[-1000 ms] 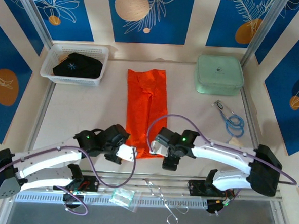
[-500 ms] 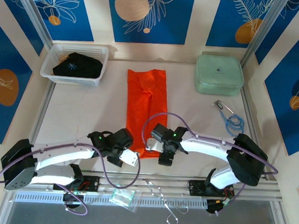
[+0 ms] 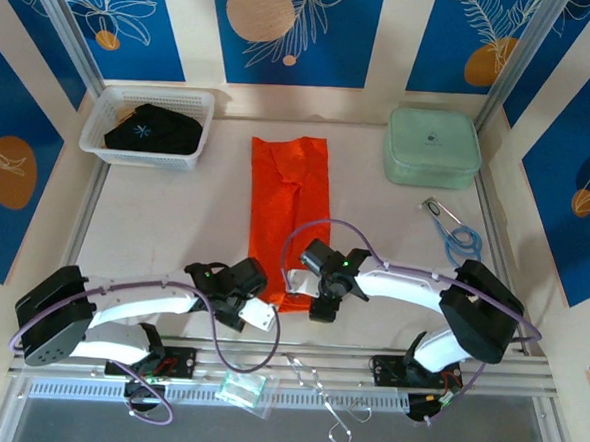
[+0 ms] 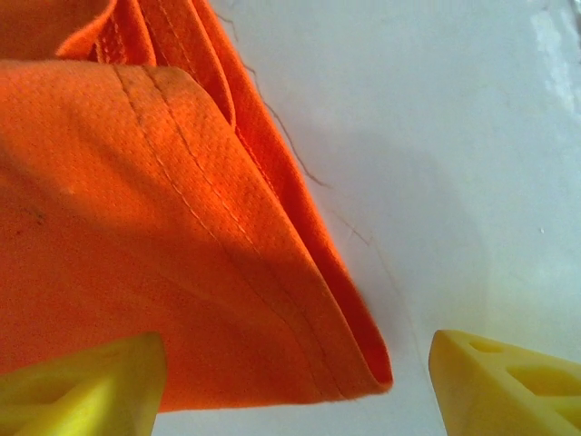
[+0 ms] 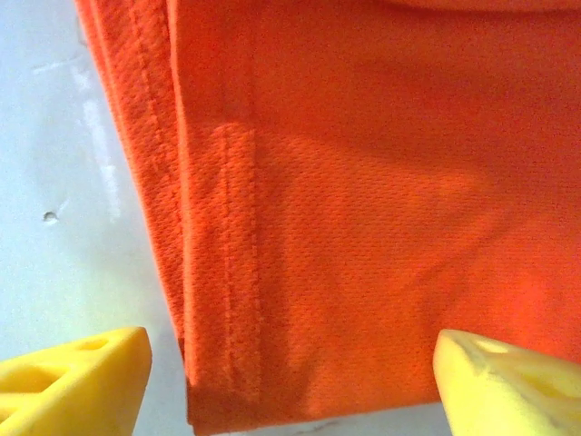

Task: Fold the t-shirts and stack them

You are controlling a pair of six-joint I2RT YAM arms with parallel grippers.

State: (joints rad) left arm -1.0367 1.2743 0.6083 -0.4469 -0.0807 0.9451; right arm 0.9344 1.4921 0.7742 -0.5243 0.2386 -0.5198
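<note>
The orange t-shirt (image 3: 291, 206) lies flat in the middle of the table (image 3: 155, 222), folded into a long narrow strip that runs from the far side towards the arms, and both grippers sit at its near end. The left gripper (image 3: 262, 315) is at the near left corner. In the left wrist view its jaws are spread, and the layered, stitched corner of the orange t-shirt (image 4: 154, 236) lies between the yellow fingertips (image 4: 508, 386). One fingertip is over the cloth and the other over bare table just beyond the corner, and neither pinches the fabric. The right gripper (image 3: 299, 287) is at the near right part of the strip. In the right wrist view its jaws are also spread, with the shirt's hem (image 5: 363, 227) running across the gap. One yellow fingertip (image 5: 77, 381) is over the table just beside the folded side edge, and the other is over the cloth. The cloth is not gripped here either. At the far left corner of the table a black t-shirt (image 3: 152, 130) with a small light-blue mark lies bunched inside a white mesh basket (image 3: 152, 94). At the far right is a pale green lidded case (image 3: 432, 147), and nearer than it lies a loop of blue tubing (image 3: 461, 241).
</note>
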